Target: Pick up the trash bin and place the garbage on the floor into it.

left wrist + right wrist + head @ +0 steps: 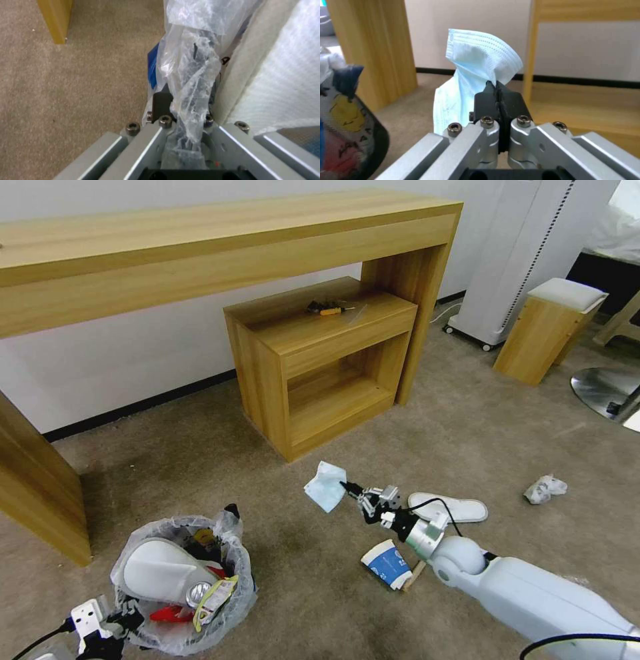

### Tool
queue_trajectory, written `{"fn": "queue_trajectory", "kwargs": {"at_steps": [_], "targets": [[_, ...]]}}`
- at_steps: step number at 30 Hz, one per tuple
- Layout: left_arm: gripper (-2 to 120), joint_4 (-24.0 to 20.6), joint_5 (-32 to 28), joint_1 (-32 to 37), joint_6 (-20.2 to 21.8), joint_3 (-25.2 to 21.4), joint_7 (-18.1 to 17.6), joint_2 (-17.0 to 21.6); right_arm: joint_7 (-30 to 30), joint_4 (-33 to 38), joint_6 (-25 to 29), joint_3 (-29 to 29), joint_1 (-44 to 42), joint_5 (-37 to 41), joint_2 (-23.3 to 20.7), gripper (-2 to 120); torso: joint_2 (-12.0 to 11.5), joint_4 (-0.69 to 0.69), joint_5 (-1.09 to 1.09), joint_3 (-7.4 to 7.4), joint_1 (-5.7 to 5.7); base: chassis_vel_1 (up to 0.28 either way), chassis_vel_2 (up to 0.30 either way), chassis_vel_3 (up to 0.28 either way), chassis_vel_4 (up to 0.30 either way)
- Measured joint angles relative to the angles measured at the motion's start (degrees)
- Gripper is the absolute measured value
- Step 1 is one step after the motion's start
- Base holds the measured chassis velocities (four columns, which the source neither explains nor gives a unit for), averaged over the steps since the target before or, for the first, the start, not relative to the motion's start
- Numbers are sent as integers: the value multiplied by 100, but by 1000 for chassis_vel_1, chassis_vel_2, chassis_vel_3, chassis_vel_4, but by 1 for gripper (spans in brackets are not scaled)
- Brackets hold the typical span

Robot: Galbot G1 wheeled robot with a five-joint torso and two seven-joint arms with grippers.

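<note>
Pale blue pleated fabric, a face mask [476, 75] by the look of it, hangs from the right gripper [496, 87], whose black fingertips are pinched tight together on its edge. In the head view the mask dangles above the beige carpet [300, 593], in front of the small wooden cabinet [320, 360], with the right arm reaching out from the near right.

Over on the near left sits the trash bin [183, 587], its crinkly bag already holding a white slipper [160, 573], a can and red and yellow wrappers. The left gripper [180, 117] is at the bin's near rim, and it seems clamped on the rim and bag, though the plastic hides the fingertips there.

Here is what matters: the bin lies to the left of the mask and nearer the robot, well apart from it, so the carry runs leftward and back. The mask hangs long-axis down, so it should drop cleanly once it is over the opening.

Left on the carpet: a blue-and-white paper cup [388, 563] and a wooden stick [413, 576] just under the right wrist, a second slipper [448, 508] beyond it, and a white wad [545, 489] far right.
</note>
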Motion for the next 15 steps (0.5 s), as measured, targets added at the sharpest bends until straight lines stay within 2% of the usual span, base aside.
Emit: {"fn": "queue_trajectory", "kwargs": {"at_steps": [4, 6, 7, 10, 15], "targets": [[0, -34, -6, -12, 0, 0, 6, 53, -61, 266, 15, 270, -32, 88, -329, 0, 0, 0, 0, 0, 0, 0, 0, 0, 0], [0, -47, 27, -34, 0, 29, 32, 69, -90, 616, 8, 501, -108, 172, -518, 0, 0, -1, 0, 0, 0, 0, 0, 0, 0], [0, -47, 27, -34, 0, 29, 32, 69, -90, 616, 8, 501, -108, 172, -518, 0, 0, -1, 0, 0, 0, 0, 0, 0, 0], [0, -56, 118, -51, 1, 105, 66, 52, -125, 1189, -46, 628, -150, 208, -672, 0, 0, -1, -1, 0, 0, 0, 0, 0, 0], [0, -57, 255, -22, 3, 154, 93, 6, -79, 1794, -163, 517, -61, 248, -712, 0, 0, -1, -1, 0, 0, 0, 0, 0, 0]]}}
